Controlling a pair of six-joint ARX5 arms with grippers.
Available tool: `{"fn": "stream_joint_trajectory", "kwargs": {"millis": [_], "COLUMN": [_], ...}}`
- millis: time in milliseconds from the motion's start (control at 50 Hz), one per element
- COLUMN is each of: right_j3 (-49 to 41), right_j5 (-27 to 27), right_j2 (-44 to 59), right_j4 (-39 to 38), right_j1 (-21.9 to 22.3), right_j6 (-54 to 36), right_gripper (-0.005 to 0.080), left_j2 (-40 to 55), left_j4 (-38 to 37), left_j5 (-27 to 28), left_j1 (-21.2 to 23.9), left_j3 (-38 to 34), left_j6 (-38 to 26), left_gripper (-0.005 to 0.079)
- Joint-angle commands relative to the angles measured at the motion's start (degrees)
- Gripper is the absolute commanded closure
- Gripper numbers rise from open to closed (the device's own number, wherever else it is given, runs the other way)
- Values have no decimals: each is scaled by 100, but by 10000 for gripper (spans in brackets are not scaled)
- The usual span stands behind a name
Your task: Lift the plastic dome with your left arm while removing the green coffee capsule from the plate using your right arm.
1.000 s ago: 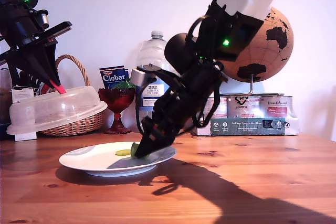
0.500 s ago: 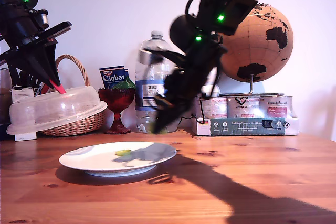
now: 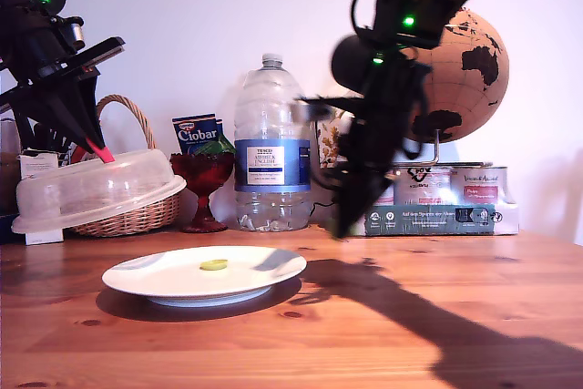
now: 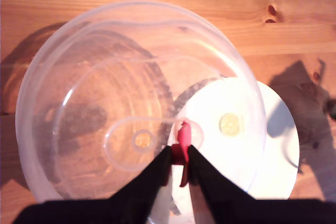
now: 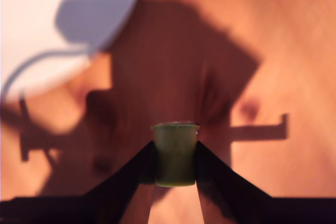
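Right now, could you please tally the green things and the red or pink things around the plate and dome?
Green: 2, the green coffee capsule and the flat disc.
Red or pink: 2, the dome's tab and the goblet.
Total: 4.

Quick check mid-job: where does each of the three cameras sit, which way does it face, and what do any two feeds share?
Exterior view: low at table height, facing the wall; shows both arms, the plastic dome raised at its left, the plate.
First wrist view: on my first claw, looking down through the dome's top; its fingers pinch the red tab.
Second wrist view: on my second claw, looking down at the table; it holds the green coffee capsule.
Shared: the plate shows in all three.
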State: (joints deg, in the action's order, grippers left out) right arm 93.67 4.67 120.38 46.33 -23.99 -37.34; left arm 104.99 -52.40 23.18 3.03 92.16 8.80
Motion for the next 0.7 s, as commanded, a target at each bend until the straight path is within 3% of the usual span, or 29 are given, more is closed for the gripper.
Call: {"fn": "stream_joint_trajectory", "kwargs": {"millis": [0, 320, 680], "right_j3": [11, 9, 9], "right_j5": [-81, -96, -59], "right_j2": [9, 9, 11], "right_j4": [101, 839, 955], "right_j1": [87, 562, 804], "right_j6": [48, 245, 437], "right_gripper": [637, 637, 647], "left_j2": [-118, -118, -118], "left_j4": [50, 39, 28], "left_j5": [42, 68, 127], "left_j1": [13, 13, 13], "left_j3": [96, 96, 96], "left_j6": [-33, -33, -33], "left_gripper": [764, 764, 764]}}
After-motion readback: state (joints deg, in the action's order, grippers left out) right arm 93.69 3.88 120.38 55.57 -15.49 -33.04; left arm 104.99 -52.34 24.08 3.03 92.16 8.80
